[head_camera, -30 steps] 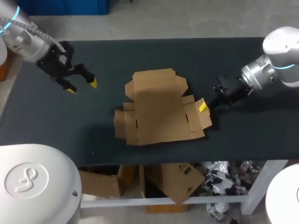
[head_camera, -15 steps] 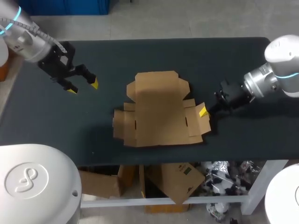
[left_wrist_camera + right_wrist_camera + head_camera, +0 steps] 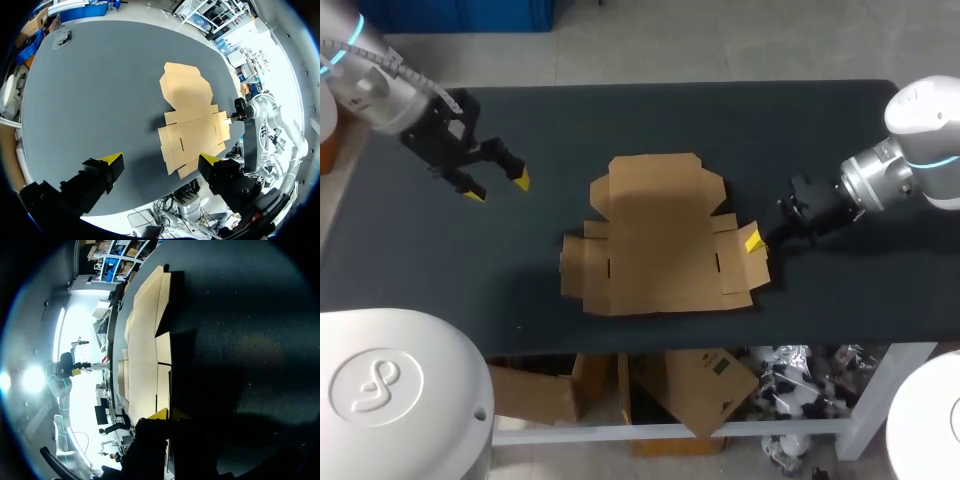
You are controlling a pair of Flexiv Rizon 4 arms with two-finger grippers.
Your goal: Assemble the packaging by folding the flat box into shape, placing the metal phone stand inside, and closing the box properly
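Observation:
A flat brown cardboard box lies unfolded in the middle of the dark table, flaps spread to both sides. My right gripper is at the box's right side flap, shut, with a yellow tip on top of the flap's edge. In the right wrist view the cardboard runs away ahead of the gripper, its near edge meeting the yellow tips. My left gripper hangs open above the table's back left, well apart from the box. The left wrist view has the box ahead of that open gripper. The phone stand lies at the table's far left corner in the left wrist view.
The black table top stretches mostly bare behind and to the left of the box. The box's near flaps lie close to the table's front edge. My right arm shows beyond the box in the left wrist view.
The right side flap stands about as it did a second ago, with my right gripper still at it. The box has turned slightly and shifted a little toward the front. The left arm kept still.

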